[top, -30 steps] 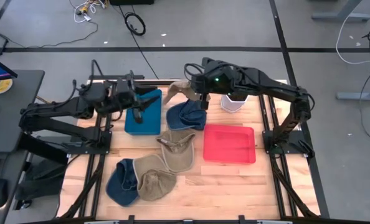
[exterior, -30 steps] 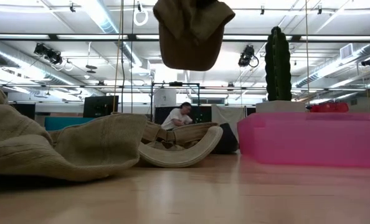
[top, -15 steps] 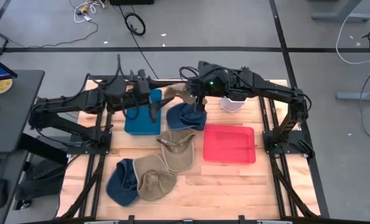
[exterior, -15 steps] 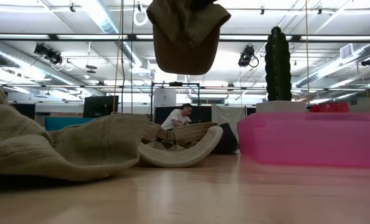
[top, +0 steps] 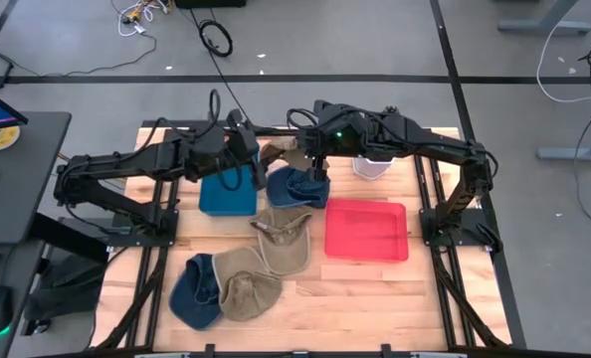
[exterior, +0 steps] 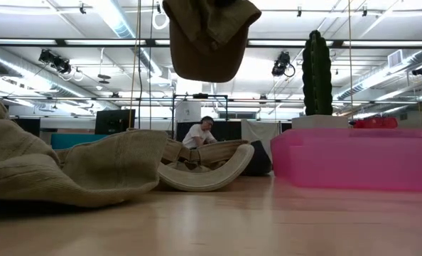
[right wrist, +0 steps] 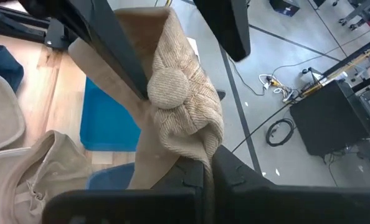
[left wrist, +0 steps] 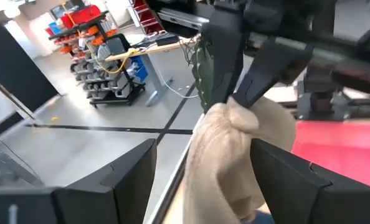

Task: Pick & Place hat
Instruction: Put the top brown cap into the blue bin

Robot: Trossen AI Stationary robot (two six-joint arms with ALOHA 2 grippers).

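High view: I see the right gripper fingers clamped on a tan hat above the desk; left gripper fingers spread wide around it.

No readable text, labels, brands or numbers anywhere.

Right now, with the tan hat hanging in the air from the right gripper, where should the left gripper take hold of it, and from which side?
Probably the bunched crown cloth of the tan hat just below the right gripper's pinch, coming in level from the left arm's side. The cloth hangs gathered and narrow there, and the left gripper's open jaws stand either side of it.
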